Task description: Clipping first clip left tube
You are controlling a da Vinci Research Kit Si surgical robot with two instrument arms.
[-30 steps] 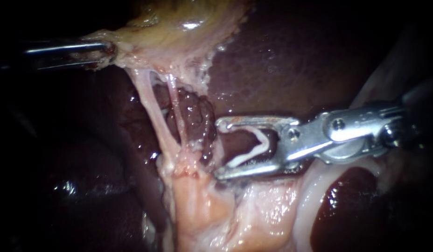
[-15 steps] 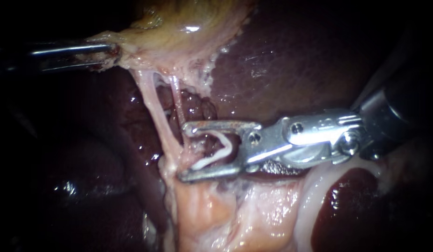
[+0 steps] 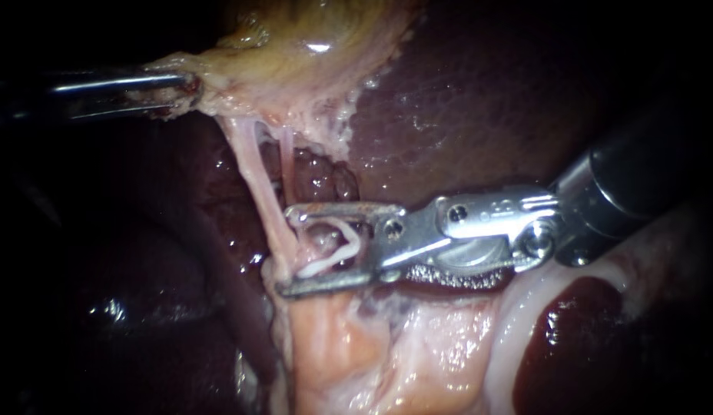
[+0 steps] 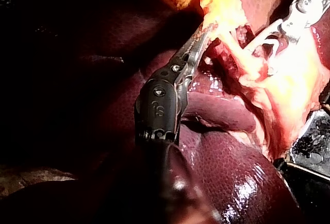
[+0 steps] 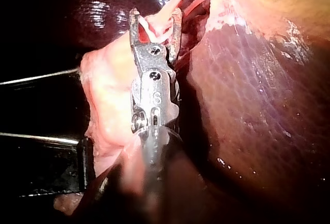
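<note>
1. The slender steel left instrument [image 3: 172, 88] enters from the left, its jaws clamped on the pale, frayed edge of the yellowish gallbladder [image 3: 310, 54], which lies against the dark maroon liver [image 3: 464, 107]
2. The pale pink, stringy left tube [image 3: 253, 180] runs taut from the gallbladder down to the paler tissue below, with a thinner pink right tube [image 3: 287, 157] just beside it
3. The silver hinged right instrument [image 3: 289, 250] has its jaws apart, each touching one leg of the white V-shaped clip [image 3: 337, 250] held between them
4. Its jaw tips reach the lower stretch of the left tube, and the right tube passes behind the upper jaw
5. Whether the left tube lies fully inside the clip cannot be told
6. In the right wrist view, the right instrument [image 5: 156, 15] straddles pink strands
</note>
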